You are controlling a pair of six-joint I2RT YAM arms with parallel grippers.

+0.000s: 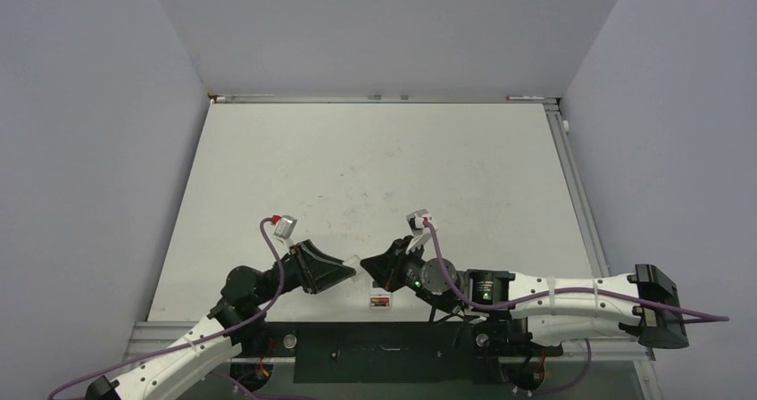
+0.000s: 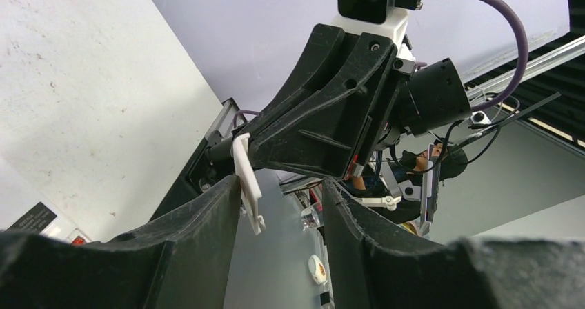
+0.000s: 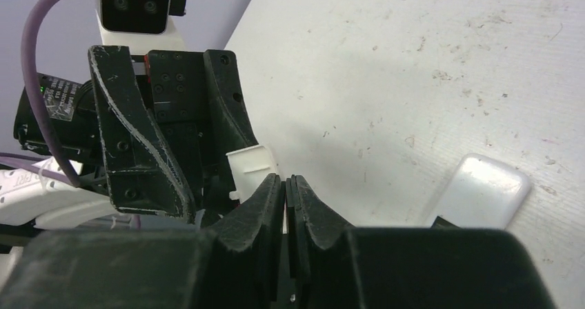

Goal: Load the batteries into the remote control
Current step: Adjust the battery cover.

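Above the tabletop's near edge, the released left gripper (image 2: pixel 281 188) and clenched right gripper (image 3: pixel 285 180) meet at a thin white plastic piece (image 2: pixel 248 181); the remote control (image 1: pixel 380 301) lies beside that edge, with batteries visible and loading seemingly already done.

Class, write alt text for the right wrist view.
The shut right pincer faces the open left pincer above a white table, a small white piece at their tips. A white slab, perhaps the remote, lies on the table.

Remote (image 1: pixel 381 301) on tbl (image 1: pixel 375 168), nr edge.
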